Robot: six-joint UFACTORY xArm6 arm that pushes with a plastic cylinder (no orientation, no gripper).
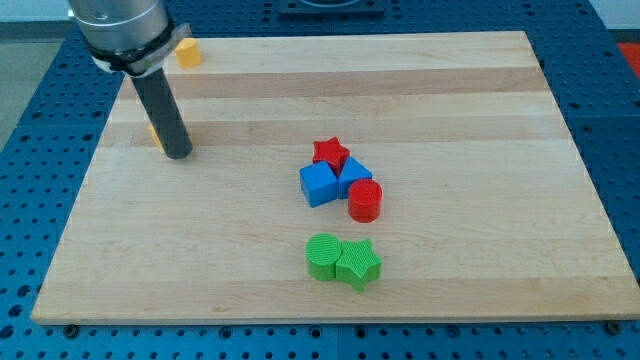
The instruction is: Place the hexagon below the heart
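My tip (178, 155) rests on the board at the view's upper left. A yellow block (153, 131) shows only as a sliver at the rod's left side, just above the tip; its shape is hidden. A second yellow block (187, 52) lies at the board's top edge, right of the arm's body; its shape cannot be made out. Neither a hexagon nor a heart can be told apart here.
A red star (330, 152), a blue cube (317, 185), another blue block (352, 176) and a red cylinder (365, 201) cluster at the centre. A green cylinder (322, 256) and a green star (359, 265) touch below them. The wooden board (480, 120) lies on a blue perforated table.
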